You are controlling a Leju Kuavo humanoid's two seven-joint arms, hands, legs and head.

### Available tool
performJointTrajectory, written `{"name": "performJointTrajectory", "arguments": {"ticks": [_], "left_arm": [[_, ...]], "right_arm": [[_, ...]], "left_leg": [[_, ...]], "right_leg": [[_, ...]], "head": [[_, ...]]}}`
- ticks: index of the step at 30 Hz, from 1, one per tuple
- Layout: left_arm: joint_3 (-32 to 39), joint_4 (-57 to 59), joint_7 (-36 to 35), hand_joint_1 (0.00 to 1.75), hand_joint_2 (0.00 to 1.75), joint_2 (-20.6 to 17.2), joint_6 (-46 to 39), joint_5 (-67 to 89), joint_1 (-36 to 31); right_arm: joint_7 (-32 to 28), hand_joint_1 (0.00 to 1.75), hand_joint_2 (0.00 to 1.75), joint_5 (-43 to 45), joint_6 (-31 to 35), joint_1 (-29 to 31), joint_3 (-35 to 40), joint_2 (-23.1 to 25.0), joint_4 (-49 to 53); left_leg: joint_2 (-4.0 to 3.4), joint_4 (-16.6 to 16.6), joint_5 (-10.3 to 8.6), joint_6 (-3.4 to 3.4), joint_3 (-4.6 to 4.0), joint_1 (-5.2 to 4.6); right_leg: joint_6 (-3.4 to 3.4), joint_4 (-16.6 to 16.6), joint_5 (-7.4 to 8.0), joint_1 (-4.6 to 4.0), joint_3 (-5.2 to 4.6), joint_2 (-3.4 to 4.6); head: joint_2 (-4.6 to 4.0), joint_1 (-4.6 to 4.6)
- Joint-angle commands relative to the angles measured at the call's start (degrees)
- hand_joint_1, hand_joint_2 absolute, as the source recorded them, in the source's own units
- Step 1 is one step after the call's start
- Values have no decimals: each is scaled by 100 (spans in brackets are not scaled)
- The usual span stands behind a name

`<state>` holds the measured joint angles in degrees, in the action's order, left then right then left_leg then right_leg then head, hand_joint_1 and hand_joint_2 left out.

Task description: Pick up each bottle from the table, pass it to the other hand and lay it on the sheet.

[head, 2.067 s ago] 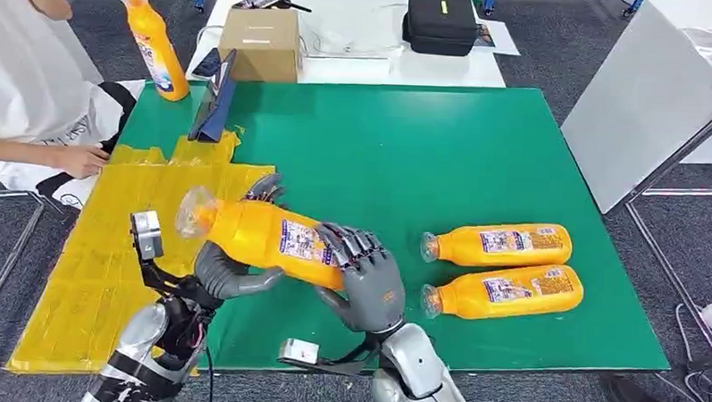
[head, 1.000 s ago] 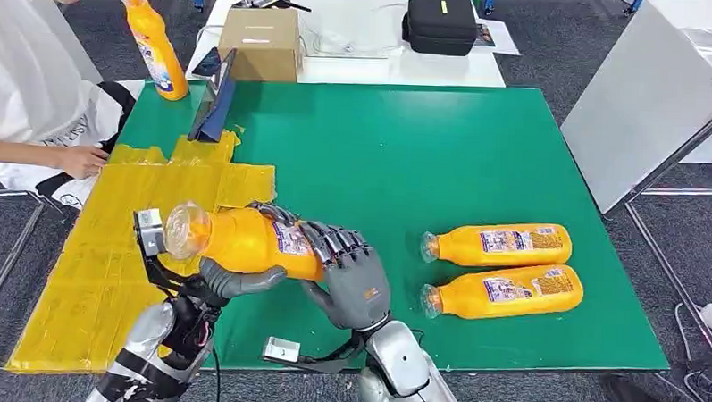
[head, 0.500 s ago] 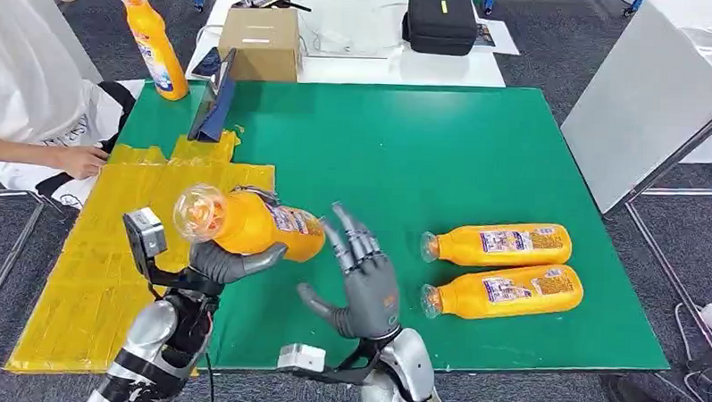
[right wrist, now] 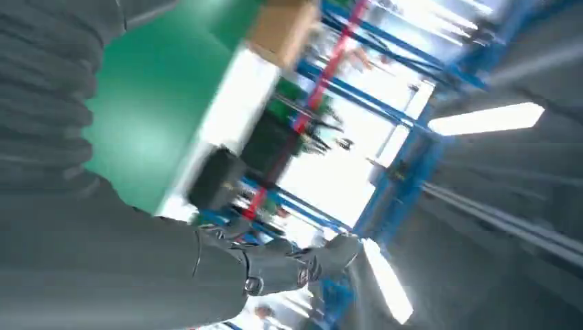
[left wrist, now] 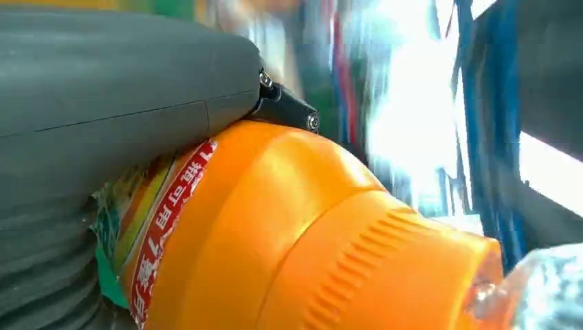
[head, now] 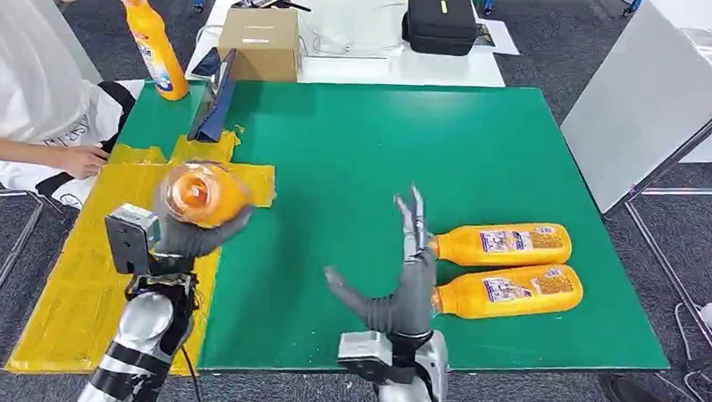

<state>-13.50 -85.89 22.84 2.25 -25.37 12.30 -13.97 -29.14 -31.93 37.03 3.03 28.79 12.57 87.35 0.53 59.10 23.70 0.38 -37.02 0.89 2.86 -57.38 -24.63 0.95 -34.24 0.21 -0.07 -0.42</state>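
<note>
Nearby, left hand (head: 186, 235) grips a bottle (head: 196, 194) (right hand (head: 410, 279) spread) beside two lying bottles (head: 502, 267)

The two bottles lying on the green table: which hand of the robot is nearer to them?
Right. The right hand is open beside the caps of the two lying bottles; the left hand holds another bottle over the yellow sheet.
</note>
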Motion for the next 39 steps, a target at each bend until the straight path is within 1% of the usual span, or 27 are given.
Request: {"name": "performJointTrajectory", "arguments": {"ticks": [1, 3, 5, 6, 7, 8, 9, 10, 11, 12, 14, 15, 17, 18, 19, 20, 21, 22, 23, 25, 26, 27, 28, 29, 30, 33, 39], "left_arm": [[461, 2094, -942, 175, 175, 106, -1398, 3608, -1409], [312, 2835, -1802, 175, 175, -7, -1304, 5437, -1699], [192, 3537, -2605, 175, 175, -137, -1144, 6955, -1887], [164, 3788, -2831, 175, 175, -186, -1130, 7352, -1917], [201, 3969, -2801, 175, 175, -196, -1293, 7355, -1931], [214, 4014, -2777, 175, 175, -205, -1341, 7344, -1929], [214, 4014, -2777, 175, 175, -205, -1341, 7344, -1929], [193, 4057, -2920, 175, 175, -245, -1229, 7593, -1940], [-205, 4249, -3392, 175, 175, -456, -1004, 7770, -2017], [-484, 4497, -3585, 175, 175, -581, -941, 7770, -2089], [-698, 5315, -3799, 175, 175, -671, -1057, 7770, -2259], [-879, 5638, -3915, 175, 175, -722, -975, 7770, -2338], [-908, 5795, -3962, 175, 175, -732, -902, 7736, -2348], [-878, 5979, -3954, 175, 175, -706, -1006, 7770, -2355], [-727, 6271, -3925, 175, 175, -620, -717, 7725, -2429], [-234, 6518, -3598, 175, 175, -499, -67, 7236, -2479], [-163, 6550, -3554, 175, 175, -489, 21, 7172, -2483], [5, 6626, -3558, 175, 175, -463, 291, 7032, -2508], [192, 6684, -3607, 175, 175, -459, 587, 6918, -2524], [215, 6679, -3581, 175, 175, -474, 591, 6916, -2523], [277, 6690, -3567, 175, 175, -475, 636, 6871, -2532], [551, 6757, -3499, 175, 175, -421, 897, 6596, -2583], [565, 6749, -3477, 175, 175, -424, 926, 6588, -2598], [796, 6805, -3423, 175, 175, -372, 1188, 6353, -2667], [849, 6813, -3402, 175, 175, -355, 1291, 6300, -2705], [849, 6813, -3402, 175, 175, -355, 1291, 6300, -2705], [849, 6813, -3402, 175, 175, -355, 1291, 6300, -2705]], "right_arm": [[-35, 0, 175, -14, 163, 167, 108, -482, 1090], [142, 0, 175, -220, 78, 228, 21, -662, 1268], [447, 0, 175, -436, -157, 291, -112, -867, 1378], [547, 0, 175, -481, -228, 329, -203, -926, 1383], [529, 0, 175, -453, -277, 340, -272, -931, 1364], [512, 0, 175, -439, -292, 348, -294, -923, 1344], [512, 0, 175, -439, -292, 348, -294, -923, 1344], [526, 0, 175, -451, -312, 354, -285, -931, 1316], [602, 0, 175, -503, -312, 392, -340, -993, 1287], [694, 0, 175, -585, -292, 439, -442, -1065, 1238], [881, 0, 175, -762, -352, 571, -665, -1235, 1111], [902, 0, 175, -800, -383, 629, -753, -1315, 1064], [913, 0, 175, -860, -389, 670, -852, -1359, 1015], [908, 0, 175, -862, -395, 692, -934, -1385, 991], [961, 0, 175, -928, -427, 698, -1002, -1428, 967], [1068, 0, 175, -1066, -484, 714, -1104, -1464, 941], [1071, 0, 175, -1080, -488, 707, -1141, -1480, 944], [1127, 0, 175, -1240, -523, 680, -1170, -1508, 951], [1303, 0, 175, -1469, -693, 682, -1190, -1559, 911], [1300, 0, 175, -1462, -673, 688, -1224, -1552, 865], [1305, 0, 175, -1485, -712, 724, -1210, -1557, 811], [1423, 0, 175, -1543, -847, 791, -1209, -1568, 707], [1421, 0, 175, -1541, -836, 822, -1224, -1559, 653], [1421, 0, 175, -1538, -816, 877, -1257, -1526, 538], [1421, 0, 175, -1537, -811, 903, -1268, -1511, 478], [1421, 0, 175, -1537, -811, 903, -1268, -1511, 478], [1421, 0, 175, -1537, -811, 903, -1268, -1511, 478]], "left_leg": [[32, -6, -4, 4, 20, 2], [39, -6, -7, 7, 21, 1], [20, -6, -6, 10, 23, 0], [19, -7, -8, 8, 17, -3], [23, -16, -10, 11, 35, -2], [14, -13, -8, 10, 29, -4], [8, -7, -5, 7, 20, -3], [3, -11, -3, 8, 31, -2], [-1, -3, -3, 6, 17, -2], [0, -4, 0, 6, 24, -3], [9, -5, -4, 6, 23, -4], [10, -12, -3, 7, 40, -3], [-2, -9, -3, 8, 34, -4], [-9, -11, -2, 9, 41, -3], [-14, -14, 0, 10, 48, -2], [-14, -13, 1, 11, 51, -1], [-9, -11, -1, 11, 42, -3], [-6, -11, 1, 11, 45, -1], [-3, -7, 0, 11, 37, -1], [-4, -2, -1, 8, 21, -2], [-5, -3, 1, 9, 27, -2], [-7, -5, 3, 10, 33, -1], [-6, -5, 4, 10, 39, 1], [-2, -7, -3, 7, 31, -4], [-3, -4, -3, 6, 29, -6], [-14, -13, -5, 6, 57, -4], [-5, -8, -5, 4, 64, -6]], "right_leg": [[-11, 7, -8, -5, 33, -37], [-9, 7, -6, -3, 37, -36], [-8, 9, -2, -3, 35, -19], [-5, 7, -1, 2, 28, -19], [-9, 18, 1, 1, 50, -25], [-7, 13, 1, 5, 39, -14], [-3, 7, 2, 5, 30, -7], [-5, 13, 4, 2, 42, -5], [-1, 5, 6, 2, 24, 1], [-4, 7, 4, 0, 32, 0], [-2, 8, 3, 0, 32, -11], [-6, 16, 3, -2, 51, -11], [-1, 14, 7, 1, 39, 2], [-4, 17, 8, -1, 46, 5], [-7, 20, 8, -3, 53, 8], [-9, 20, 6, -5, 56, 6], [-5, 17, 5, -2, 48, 1], [-7, 20, 4, -5, 54, -4], [-5, 16, 4, -4, 47, -4], [1, 8, 6, -1, 28, 4], [-2, 10, 5, -2, 36, 3], [-4, 13, 4, -4, 43, 3], [-7, 14, 2, -6, 51, 1], [-2, 9, 8, 2, 43, 6], [1, 5, 8, 3, 41, 10], [-4, 13, 15, -2, 60, 15], [1, 5, 7, 2, 70, 7]], "head": [[0, 0], [0, 0], [0, -2], [0, 0], [0, 0], [0, -2], [0, 0], [0, 0], [0, -2], [0, 0], [0, 0], [0, -2], [0, -2], [0, -2], [0, -2], [0, -2], [0, -2], [0, -2], [0, -2], [0, -2], [0, -2], [0, -2], [0, 0], [0, 2], [0, -4], [0, -2], [0, -2]]}}
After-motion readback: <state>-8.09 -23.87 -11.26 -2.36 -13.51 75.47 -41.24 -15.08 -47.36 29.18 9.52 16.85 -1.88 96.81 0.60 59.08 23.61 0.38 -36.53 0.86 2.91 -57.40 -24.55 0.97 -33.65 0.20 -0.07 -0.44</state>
